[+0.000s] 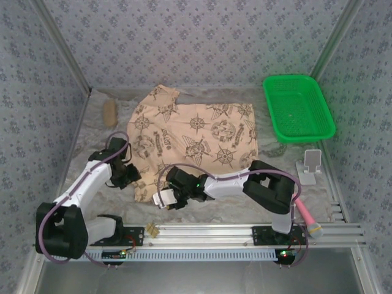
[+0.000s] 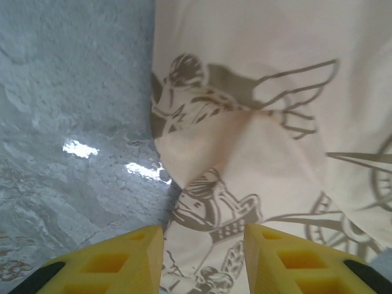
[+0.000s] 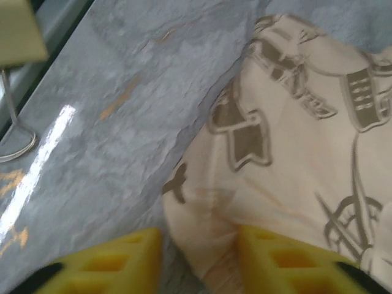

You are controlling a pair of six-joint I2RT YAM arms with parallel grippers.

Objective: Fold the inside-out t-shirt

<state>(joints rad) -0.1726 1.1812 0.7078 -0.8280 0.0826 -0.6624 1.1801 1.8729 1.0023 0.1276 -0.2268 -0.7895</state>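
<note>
The t-shirt (image 1: 193, 138) lies spread mid-counter, a basket (image 1: 298, 107) at the far right corner. The left claw (image 2: 203, 245) straddles its near-left hem, fingers apart. The right claw (image 3: 199, 254) is closing on the near hem.

Soft matt printed cloth t-shirt (image 1: 193, 138) on glossy marbled table (image 1: 343, 196).

It was a robot test booth rather than a home — patterned fabric walls (image 1: 196, 37) boxed in a marbled grey tabletop (image 1: 98, 159), with an aluminium rail (image 1: 245, 236) carrying two arms.
</note>
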